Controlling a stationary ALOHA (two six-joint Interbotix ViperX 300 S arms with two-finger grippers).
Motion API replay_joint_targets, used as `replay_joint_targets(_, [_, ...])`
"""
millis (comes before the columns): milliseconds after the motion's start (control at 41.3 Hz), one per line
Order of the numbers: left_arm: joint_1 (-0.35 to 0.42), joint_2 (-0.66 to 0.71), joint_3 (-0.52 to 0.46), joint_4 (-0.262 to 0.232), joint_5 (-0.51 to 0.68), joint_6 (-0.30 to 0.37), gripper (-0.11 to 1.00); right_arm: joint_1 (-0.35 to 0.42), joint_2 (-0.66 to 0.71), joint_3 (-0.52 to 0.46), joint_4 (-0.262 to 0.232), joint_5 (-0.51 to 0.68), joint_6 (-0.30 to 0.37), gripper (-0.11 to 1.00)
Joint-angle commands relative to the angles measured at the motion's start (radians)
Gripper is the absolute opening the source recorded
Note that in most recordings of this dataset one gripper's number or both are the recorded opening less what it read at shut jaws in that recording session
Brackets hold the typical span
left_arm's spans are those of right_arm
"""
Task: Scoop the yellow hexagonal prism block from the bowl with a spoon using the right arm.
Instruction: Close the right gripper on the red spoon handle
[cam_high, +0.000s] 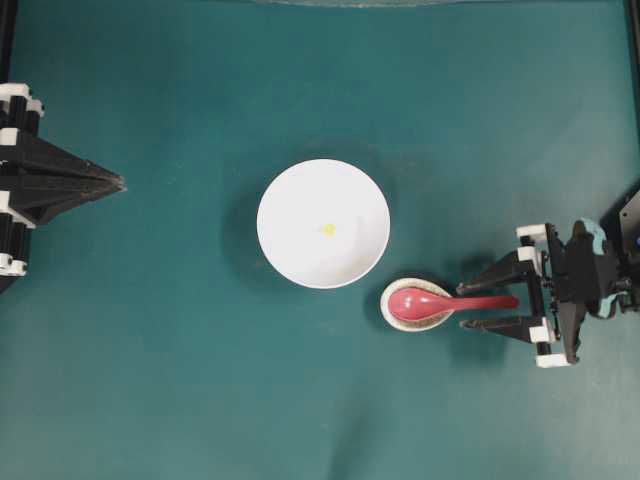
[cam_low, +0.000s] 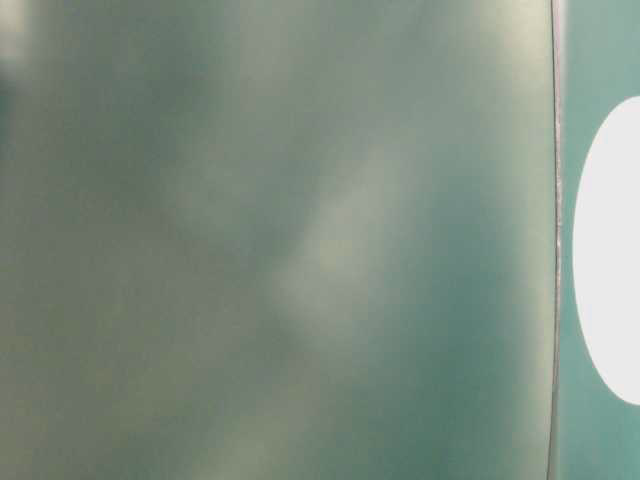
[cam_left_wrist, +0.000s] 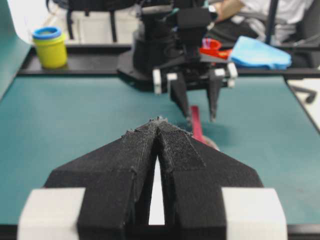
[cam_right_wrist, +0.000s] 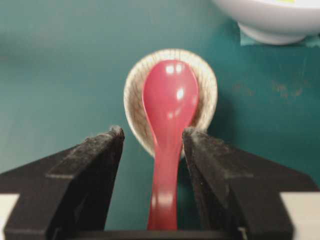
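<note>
The green counter (cam_high: 150, 380) was mostly bare, so everything that mattered sat near the middle. The white bowl (cam_high: 323, 223) took center spot, probably so either arm could reach it. The right arm's pincer (cam_high: 476, 305) was parked with its fingers spread wide on either side of the spoon's handle, not clamped on it yet as far as I could see. Looked lined up to grab the handle next. The left pincer (cam_high: 118, 183) was squeezed shut and sat well off to the side, basically out of the way. The red spoon (cam_high: 440, 303) rested with its scoop in a small speckled dish (cam_high: 392, 315) just beside the bowl, handle sticking out toward the right arm, which makes it easy to pinch. The tiny yellow block (cam_high: 328, 229) was sitting at the bottom of the bowl, untouched.
</note>
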Motion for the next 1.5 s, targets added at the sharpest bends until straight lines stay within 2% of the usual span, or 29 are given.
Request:
replay_joint_targets(0, [0.000,0.005,-0.029,0.003,-0.005,0.002,0.01,0.009,0.011,-0.008,0.012,-0.017,-0.002,0.57])
replay_joint_targets(775, [0.000,0.005,-0.029,0.003,-0.005,0.002,0.01,0.023,0.081,-0.014,0.018,-0.032,-0.002,0.56])
replay_joint_targets(993, [0.000,0.005,-0.029,0.003,-0.005,0.002,0.01,0.023,0.083,-0.017,0.044,-0.032,-0.002,0.56])
replay_joint_targets(1236, [0.000,0.005,-0.029,0.003,-0.005,0.002,0.01,0.023,0.081,-0.020,0.048,-0.031,-0.002,0.56])
replay_joint_targets(1478, [0.000,0.005,-0.029,0.003,-0.005,0.002,0.01,0.023,0.083,-0.020,0.048,-0.032,-0.002,0.50])
